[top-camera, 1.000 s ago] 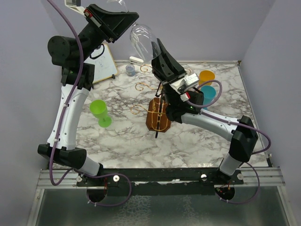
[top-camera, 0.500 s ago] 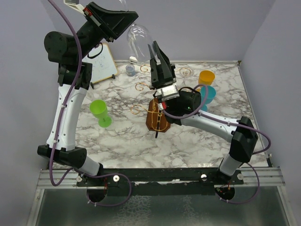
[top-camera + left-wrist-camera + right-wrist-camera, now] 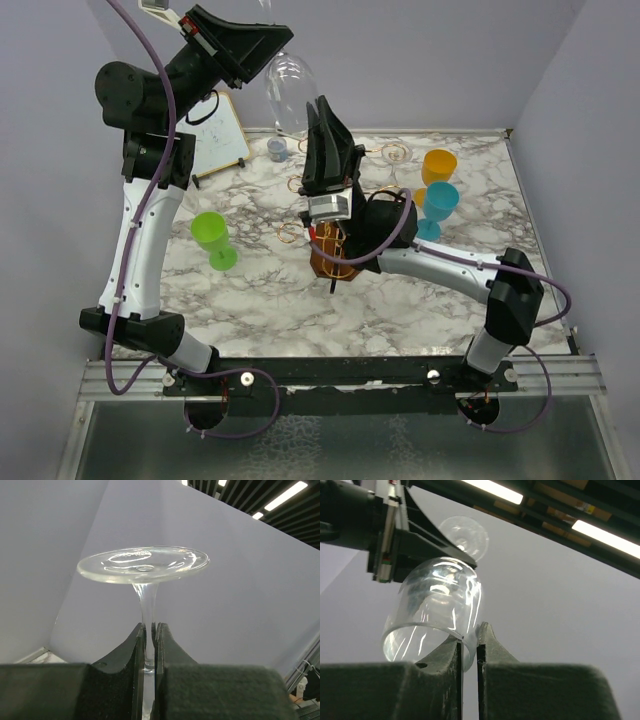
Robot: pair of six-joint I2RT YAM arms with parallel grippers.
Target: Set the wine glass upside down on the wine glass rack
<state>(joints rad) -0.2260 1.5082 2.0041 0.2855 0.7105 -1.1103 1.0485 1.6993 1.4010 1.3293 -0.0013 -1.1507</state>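
Observation:
My left gripper [image 3: 268,52] is raised high at the back left, shut on the stem of the clear wine glass [image 3: 286,92]. The glass hangs foot up and bowl down. In the left wrist view the stem [image 3: 148,615] runs between the fingers, with the round foot [image 3: 143,563] above. My right gripper [image 3: 322,112] points up at the bowl. In the right wrist view the bowl's rim [image 3: 466,639] sits in the narrow gap between its fingers. The gold wire wine glass rack [image 3: 300,185] stands on its brown wooden base [image 3: 325,262] below, partly hidden by the right arm.
On the marble table [image 3: 260,300] stand a green cup [image 3: 213,238] at left, and an orange cup [image 3: 438,164] and a teal cup [image 3: 439,204] at right. A small whiteboard [image 3: 223,135] and a small grey cup [image 3: 277,149] are at the back. Purple walls enclose the table.
My right gripper has turned until its fingers sit at the bowl's rim. The left gripper and the glass have shifted slightly left.

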